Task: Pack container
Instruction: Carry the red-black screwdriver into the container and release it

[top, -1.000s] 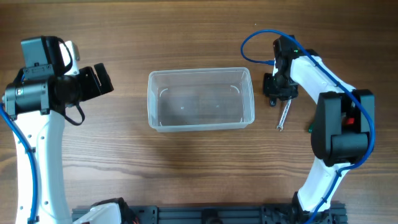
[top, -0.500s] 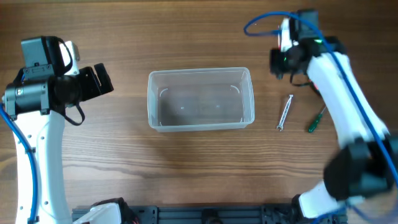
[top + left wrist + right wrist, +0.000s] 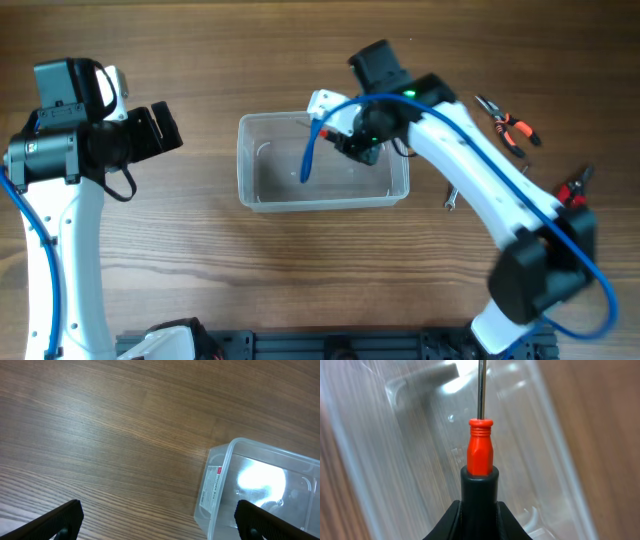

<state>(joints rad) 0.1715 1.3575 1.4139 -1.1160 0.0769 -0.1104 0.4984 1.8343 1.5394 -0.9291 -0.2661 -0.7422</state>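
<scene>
Right gripper (image 3: 362,140) swung from far right to over container (image 3: 320,203) (mid-table), clamped on red-handled screwdriver (image 3: 480,455), shaft pointing into it; left gripper (image 3: 160,130) spread wide, idle, farther away.

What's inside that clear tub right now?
The visible floor of the tub is bare. The right gripper holds a screwdriver over it, and the arm hides part of its right end from above.

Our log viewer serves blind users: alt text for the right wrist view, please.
The right hand grips a red-and-black-handled screwdriver with a thin metal shaft, held over the clear plastic rectangular container on the wooden table.
</scene>
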